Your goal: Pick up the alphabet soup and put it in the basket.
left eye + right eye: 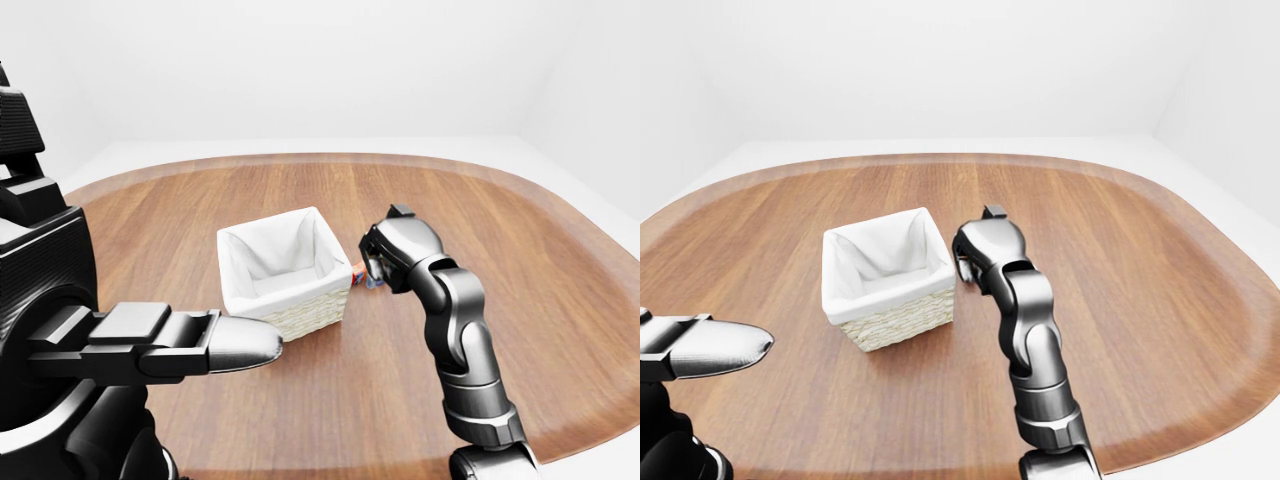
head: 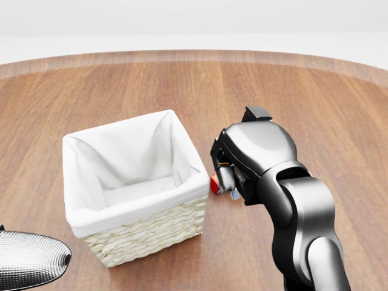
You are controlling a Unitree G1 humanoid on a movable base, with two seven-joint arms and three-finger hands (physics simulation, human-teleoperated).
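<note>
While the right robot hand [image 2: 227,176] hangs high over the brown wooden surface [image 2: 315,109], its grey fingers [image 2: 227,179] curl down above the small red-labelled alphabet soup can [image 2: 214,184]; only a red corner of the can shows beneath the palm, so whether the fingers truly clamp it cannot be told; the can sits just left of and under that hand, nearly touching the square wicker basket with a white cloth lining [image 2: 136,209]; the basket's near wall stands between the hand and the lined hollow; the left robot hand [image 1: 235,345], a dark rounded shape, is far to the left, its fingers not visible.
</note>
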